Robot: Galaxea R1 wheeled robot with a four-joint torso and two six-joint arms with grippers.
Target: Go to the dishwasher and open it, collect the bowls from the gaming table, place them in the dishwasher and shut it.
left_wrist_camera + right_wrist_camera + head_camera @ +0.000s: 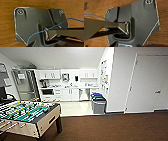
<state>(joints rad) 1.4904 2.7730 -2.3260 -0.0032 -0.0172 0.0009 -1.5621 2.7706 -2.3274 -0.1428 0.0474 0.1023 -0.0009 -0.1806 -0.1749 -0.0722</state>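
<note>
**Facing the kitchenette from the brown carpet**

I see the built-in stainless-steel dishwasher [84, 94] far ahead under the white counter, its front toward me, closed. Grey bins with blue and green tops [98, 102] stand right of it; their contents are hidden. Whether my grippers are open, I cannot tell.

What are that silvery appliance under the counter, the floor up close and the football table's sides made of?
The dishwasher front looks like brushed stainless steel: grey and faintly shiny among white cabinets. The near floor seems to be brown carpet, matte and without glare, while the kitchen floor is pale and glossy, perhaps vinyl or tile. The football table sides look like light wood or wood laminate.
</note>
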